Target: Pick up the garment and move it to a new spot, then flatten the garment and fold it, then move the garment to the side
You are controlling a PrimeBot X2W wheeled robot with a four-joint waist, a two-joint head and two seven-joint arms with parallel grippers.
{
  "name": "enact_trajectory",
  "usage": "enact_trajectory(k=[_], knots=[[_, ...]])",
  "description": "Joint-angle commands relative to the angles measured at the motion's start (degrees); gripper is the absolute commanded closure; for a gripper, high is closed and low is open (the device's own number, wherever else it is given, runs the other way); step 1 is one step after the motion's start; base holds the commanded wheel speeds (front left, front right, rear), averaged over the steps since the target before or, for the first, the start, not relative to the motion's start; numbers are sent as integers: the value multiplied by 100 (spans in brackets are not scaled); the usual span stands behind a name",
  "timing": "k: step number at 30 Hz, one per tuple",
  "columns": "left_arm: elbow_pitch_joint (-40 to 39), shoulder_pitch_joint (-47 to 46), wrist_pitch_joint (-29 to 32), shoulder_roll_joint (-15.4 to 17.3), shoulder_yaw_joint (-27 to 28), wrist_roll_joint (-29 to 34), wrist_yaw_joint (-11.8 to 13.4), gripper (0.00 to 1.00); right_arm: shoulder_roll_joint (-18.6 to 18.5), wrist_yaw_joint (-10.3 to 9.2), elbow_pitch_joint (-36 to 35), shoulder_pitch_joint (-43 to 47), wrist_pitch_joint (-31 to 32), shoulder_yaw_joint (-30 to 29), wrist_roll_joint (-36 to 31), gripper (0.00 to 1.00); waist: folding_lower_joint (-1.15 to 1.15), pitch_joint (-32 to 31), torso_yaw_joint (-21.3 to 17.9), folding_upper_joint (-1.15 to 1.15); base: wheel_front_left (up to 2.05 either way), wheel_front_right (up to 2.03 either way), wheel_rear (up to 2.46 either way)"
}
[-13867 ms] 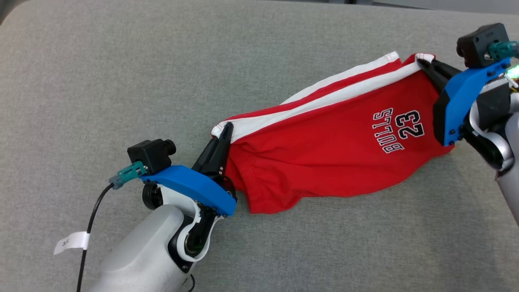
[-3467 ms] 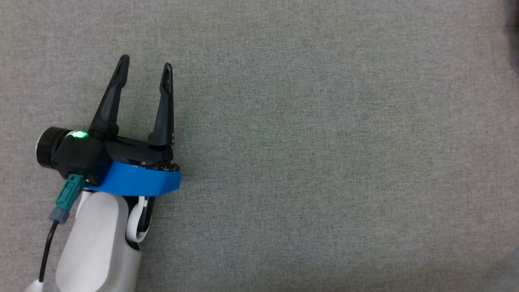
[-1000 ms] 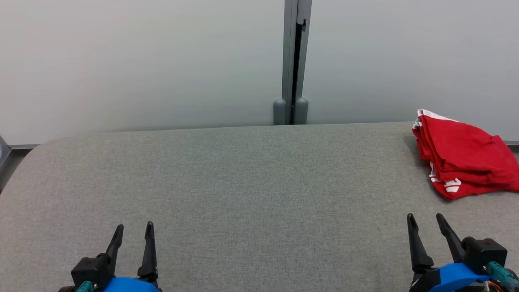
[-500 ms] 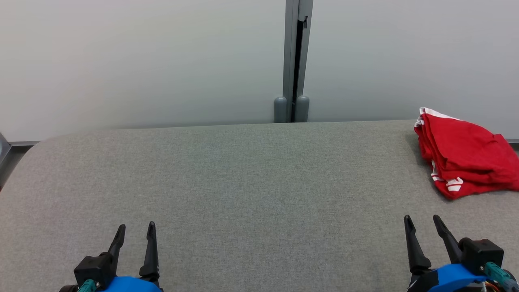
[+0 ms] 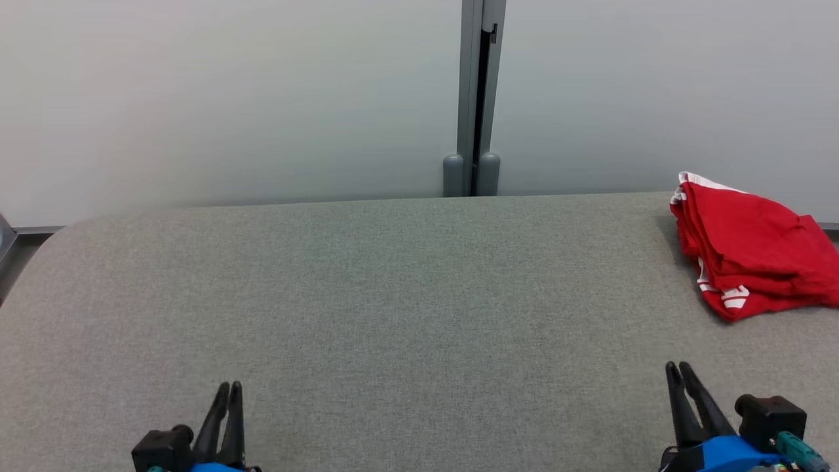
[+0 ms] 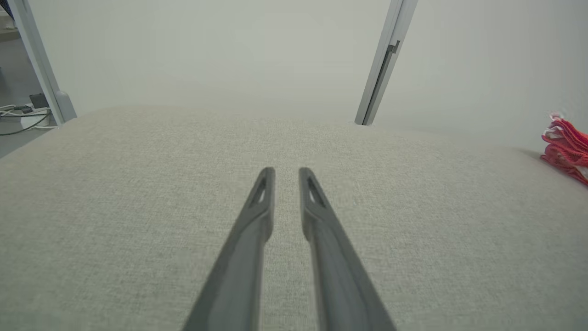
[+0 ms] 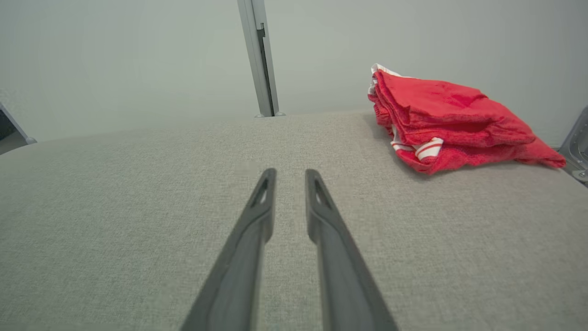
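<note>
The garment (image 5: 747,249) is a red jersey with white trim, lying folded in a pile at the far right of the grey cloth-covered table (image 5: 419,295). It also appears as the red garment (image 7: 450,119) ahead and to the right in the right wrist view, and its edge (image 6: 567,149) shows at the far right of the left wrist view. My left gripper (image 5: 227,387) (image 6: 286,171) hovers at the near left, its fingers a narrow gap apart and empty. My right gripper (image 5: 677,367) (image 7: 289,172) sits at the near right, short of the garment, also narrowly open and empty.
A pale wall stands behind the table, with a grey vertical post (image 5: 473,98) at its middle. The table's far edge curves down at the left corner (image 5: 39,242). Cables lie on the floor (image 6: 23,119) beyond the left side.
Both grippers have narrowed from wide open to a slim gap and sit slightly lower in the head view. The garment has not moved.
</note>
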Motion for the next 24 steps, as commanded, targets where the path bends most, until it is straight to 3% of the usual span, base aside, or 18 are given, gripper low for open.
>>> enact_trajectory(k=[1, 24], knots=[[48, 50, 2, -13, -8, -2, 0, 100, 7, 0, 51, 14, 2, 3, 2, 100, 0, 1, 0, 0, 0, 0, 0], [-216, -58, 579, -124, 273, -2084, -13, 100, 13, 0, 0, -139, 425, -42, 2263, 100, 0, 60, -7, 0, 0, 0, 0]])
